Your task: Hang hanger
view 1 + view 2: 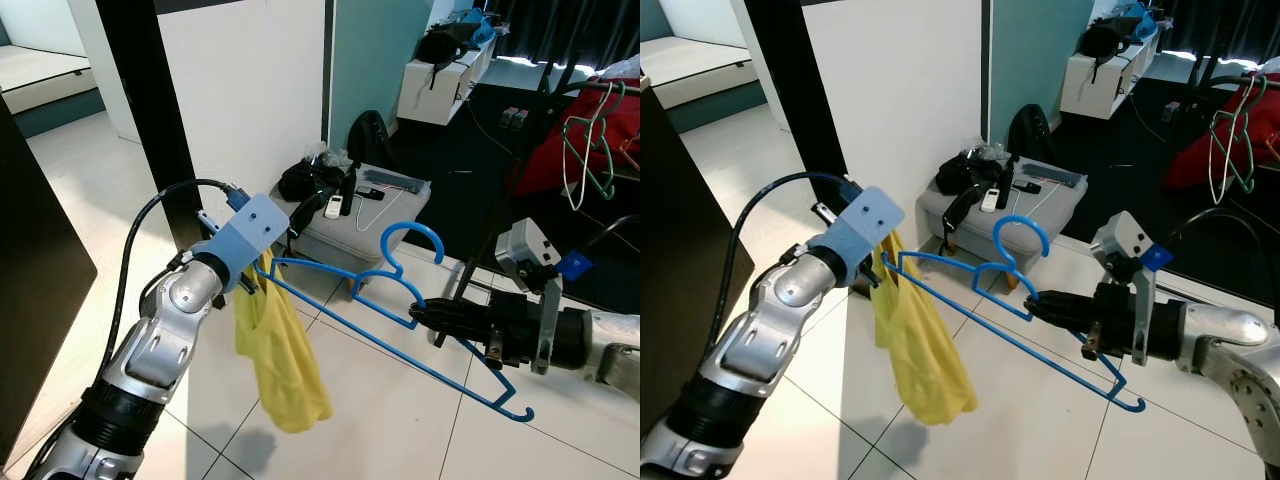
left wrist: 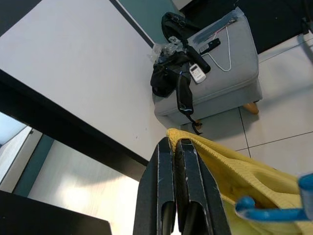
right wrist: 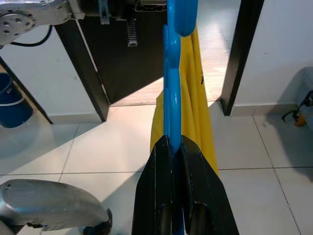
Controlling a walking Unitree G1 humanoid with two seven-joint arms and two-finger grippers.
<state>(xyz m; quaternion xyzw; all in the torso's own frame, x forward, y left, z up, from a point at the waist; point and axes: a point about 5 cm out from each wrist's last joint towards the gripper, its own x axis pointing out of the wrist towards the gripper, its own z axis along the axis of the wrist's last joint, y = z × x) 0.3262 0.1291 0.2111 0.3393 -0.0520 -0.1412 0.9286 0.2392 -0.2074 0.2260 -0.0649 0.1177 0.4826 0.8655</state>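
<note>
Grey ottoman [image 1: 400, 215] on white floor tiles [image 1: 400, 420] (cluttered top)

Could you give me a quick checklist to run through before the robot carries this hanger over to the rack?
1. Right gripper shut on the blue hanger near its neck: ok.
2. Left gripper shut on the yellow garment at the hanger's far end: ok.
3. Garment seated on both shoulders of the hanger: not ok; it hangs bunched at one end, the rest of the frame is bare.
4. Hanger hook free and pointing up: ok.
5. Clothes rack in view ahead on the right: ok.
6. Free space on its rail beside the green wire hangers: cannot tell.
</note>
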